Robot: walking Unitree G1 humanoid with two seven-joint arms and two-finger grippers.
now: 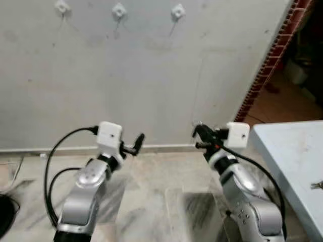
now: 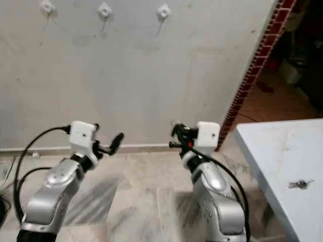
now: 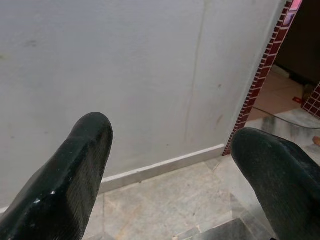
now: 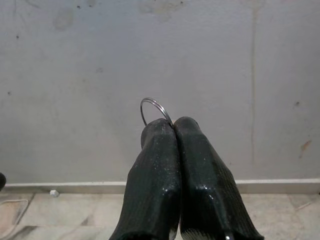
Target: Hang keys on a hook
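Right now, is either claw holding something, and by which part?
The right claw pinches a metal key ring by its lower part. The left claw is open, holding nothing.

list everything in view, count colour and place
hooks: three, white, in a row high on the wall
wall: one, grey-white, straight ahead
brick edge: one, red, at the wall's right end
table: one, pale blue, to the right
key: one, silver, lying on the table
key ring: one, silver, pinched in the right gripper
cable: black, on the left arm
left gripper: jaws open, holding nothing
right gripper: jaws shut on the key ring
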